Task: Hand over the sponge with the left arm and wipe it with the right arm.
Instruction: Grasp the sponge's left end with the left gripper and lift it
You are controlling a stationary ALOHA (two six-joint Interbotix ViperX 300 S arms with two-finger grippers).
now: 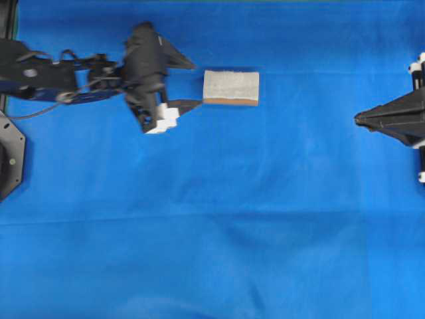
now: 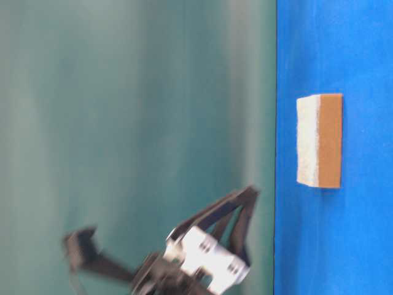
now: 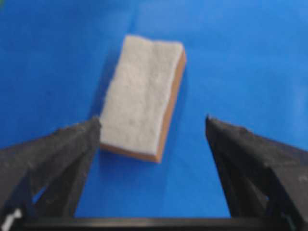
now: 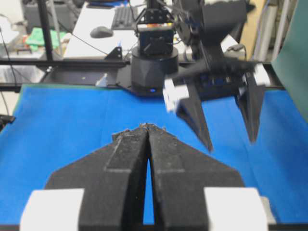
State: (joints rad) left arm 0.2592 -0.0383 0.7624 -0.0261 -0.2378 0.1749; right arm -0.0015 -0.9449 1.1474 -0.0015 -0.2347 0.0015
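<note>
1. Left gripper (image 1: pixel 187 84) first: we see it on the left arm (image 1: pixel 60 74) with its two pointed fingers spread wide, one fingertip (image 1: pixel 189 65) above and the other beside the near end of the sponge, holding nothing.
2. Beneath everything we see the blue cloth (image 1: pixel 212 232), which covers the whole work surface and shows soft creases below both grippers.
3. Directly ahead of the left gripper's open fingers lies the sponge (image 1: pixel 230 87), flat on the cloth with its pale fuzzy face up and the thin orange-brown layer along one long edge.
4. From the left wrist view, we see the sponge (image 3: pixel 142 100) sitting between and just beyond the two fingertips, its near corner close to the left-hand fingertip (image 3: pixel 89 130); whether that tip touches it we cannot tell.
5. Well away from the sponge, on its far side from the left gripper, we see the right gripper (image 1: pixel 358 118) with its fingers pressed together into a single point and nothing between them.
6. In the right wrist view, the closed fingers (image 4: pixel 130 144) meet at a thin seam, pointing toward the left gripper (image 4: pixel 231 144) opposite.
</note>
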